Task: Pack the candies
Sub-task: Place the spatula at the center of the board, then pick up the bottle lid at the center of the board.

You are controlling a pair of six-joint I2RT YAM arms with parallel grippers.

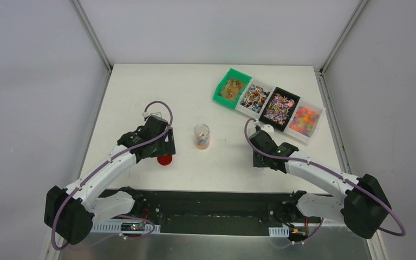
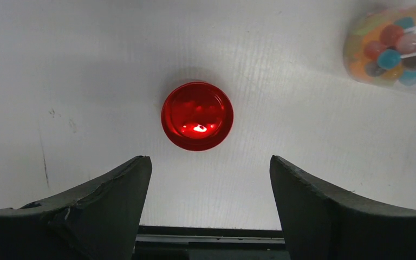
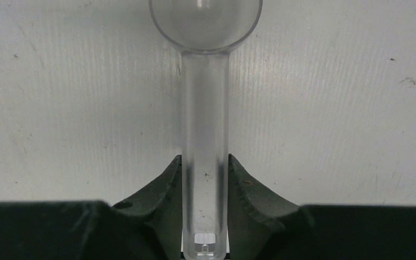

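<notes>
At the far right of the desk [image 1: 141,97], the candies [image 1: 279,108] fill four bins set side by side in a diagonal row. These are a green bin [image 1: 232,88] with amber pieces, a white bin [image 1: 254,98] and a black bin [image 1: 287,97] with multicolour pieces, and a clear bin [image 1: 305,120] with orange and pink pieces. More candies sit in a clear jar [image 1: 201,136] standing upright near the desk centre, well apart from the bins. A flat round red lid [image 2: 197,115] lies on the desk left of the jar. The left claw [image 2: 210,162] hangs over the lid, released, with its jaws spread wide and neither finger touching the lid. The right claw [image 3: 205,168] is clenched on the handle of a clear plastic scoop [image 3: 205,97]. The scoop bowl points away from the claw, over bare desk.
</notes>
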